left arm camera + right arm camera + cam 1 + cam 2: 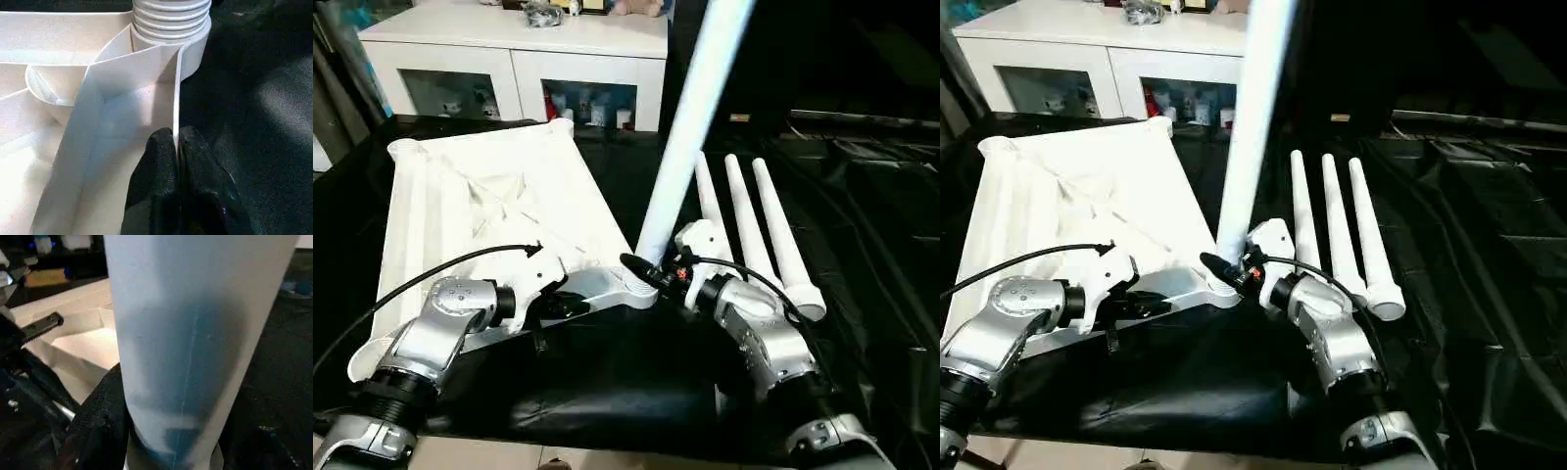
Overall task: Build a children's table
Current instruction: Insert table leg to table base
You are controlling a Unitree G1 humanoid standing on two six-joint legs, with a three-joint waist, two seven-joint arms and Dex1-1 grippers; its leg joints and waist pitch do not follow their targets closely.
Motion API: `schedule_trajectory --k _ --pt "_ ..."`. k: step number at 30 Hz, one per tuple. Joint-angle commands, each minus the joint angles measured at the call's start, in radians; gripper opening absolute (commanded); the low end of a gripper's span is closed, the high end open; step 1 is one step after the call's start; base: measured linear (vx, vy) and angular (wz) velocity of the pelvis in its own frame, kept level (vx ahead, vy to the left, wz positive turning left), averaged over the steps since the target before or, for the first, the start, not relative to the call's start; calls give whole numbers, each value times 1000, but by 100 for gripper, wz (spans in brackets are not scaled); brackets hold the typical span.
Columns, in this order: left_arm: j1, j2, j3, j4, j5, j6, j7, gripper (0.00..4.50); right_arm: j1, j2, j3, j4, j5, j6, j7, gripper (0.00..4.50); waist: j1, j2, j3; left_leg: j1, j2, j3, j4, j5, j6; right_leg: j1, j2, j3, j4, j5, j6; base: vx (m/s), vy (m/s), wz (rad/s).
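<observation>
Black-draped desk (pixel 862 225), white glass-door cabinet (pixel 519 59) at 12 o'clock. Ribbed white plastic tabletop (pixel 489 196) lying underside up at 10 o'clock. Left end effector (pixel 177 161) clenched on its thin rim. Right end effector (pixel 658 272) grasping smooth tapered leg (pixel 690 127) upright in corner socket (pixel 195 46). Three spare legs (pixel 759 230) side by side at 2 o'clock.

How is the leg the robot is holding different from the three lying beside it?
The held leg stands upright, its threaded end in the tabletop's near corner socket; the three spare legs lie flat, side by side, on the black surface. The right gripper grips the held leg near its base; nothing touches the spares. All four are white tapered tubes.
</observation>
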Motion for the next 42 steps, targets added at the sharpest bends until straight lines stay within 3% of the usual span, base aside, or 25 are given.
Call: schedule_trajectory --k 1,2,6,14,20,22,23,27,30,32,34,36,38,40,42 --pt "-19 7 46 1 -14 -24 26 0 20 -11 60 78 -29 102 57 191 -2 2 -54 20 60 -28 -83 -301 -3 33 -101 63 -103 -334 -155 0 0 0" --pt "-20 7 44 2 -13 -25 24 0 14 -12 61 82 -26 114 66 191 -3 -3 -53 20 60 -28 -83 -300 -2 34 -100 62 -103 -333 -155 0 0 0" --pt "-19 9 29 -14 -24 -25 -15 0 -26 -36 77 116 -10 184 170 191 -3 -2 -54 20 60 -28 -82 -293 1 35 -101 63 -101 -325 -158 0 0 0" --pt "-23 33 2 -55 -56 -34 -132 0 -70 -86 94 199 -23 136 336 191 3 2 -58 23 64 -27 -83 -296 -2 35 -98 60 -96 -263 -176 0 0 0" --pt "-42 41 7 -42 -55 -41 -155 0 -78 -100 89 216 -24 150 397 191 8 1 -57 25 65 -29 -86 -328 -12 35 -101 60 -97 -286 -184 0 0 0" --pt "-47 40 13 -34 -51 -41 -158 0 -81 -99 80 241 -31 135 399 191 7 8 -58 26 66 -30 -86 -338 -17 34 -102 61 -98 -292 -185 0 0 0" --pt "-47 39 14 -32 -50 -39 -156 0 -82 -97 76 248 -33 130 394 191 7 5 -58 27 65 -30 -86 -344 -19 35 -101 61 -99 -293 -186 0 0 0" --pt "-58 30 11 0 -18 -43 -120 0 -94 -81 47 286 -40 115 315 191 3 9 -48 35 64 -32 -90 -405 -29 28 -101 61 -109 -370 -180 0 0 0" --pt "-76 21 8 30 20 -30 -65 0 -124 -59 4 351 -53 104 157 191 -5 7 -37 53 62 -44 -92 -513 -55 19 -113 58 -130 -580 -137 0 0 0" --pt "-95 11 9 48 38 2 -24 0 -141 -42 -12 390 -64 102 65 191 -12 6 -34 56 60 -53 -94 -553 -63 21 -117 48 -144 -681 -95 -52 5 -11" --pt "-127 -17 20 60 48 82 43 0 -166 -11 -17 442 -87 90 -59 191 -20 12 -38 56 62 -63 -106 -590 -76 31 -114 33 -147 -664 -80 -47 20 -17" --pt "-149 -40 23 65 58 143 88 0 -186 15 -30 477 -87 97 -121 191 -29 19 -37 56 66 -69 -114 -637 -84 39 -111 22 -147 -610 -92 -19 12 -9" --pt "-174 -75 31 78 67 212 150 0 -213 42 -36 518 -96 108 -212 191 -41 22 -33 63 65 -73 -120 -697 -92 37 -107 11 -150 -568 -104 0 0 0" --pt "-202 -120 43 105 78 267 231 0 -241 68 -35 561 -114 106 -321 191 -43 23 -33 68 62 -73 -116 -706 -88 38 -112 6 -158 -592 -94 0 0 0" --pt "-227 -169 57 139 85 311 316 0 -266 95 -43 596 -119 97 -412 191 -47 21 -30 80 58 -70 -112 -722 -92 28 -106 -4 -167 -604 -85 0 0 0"
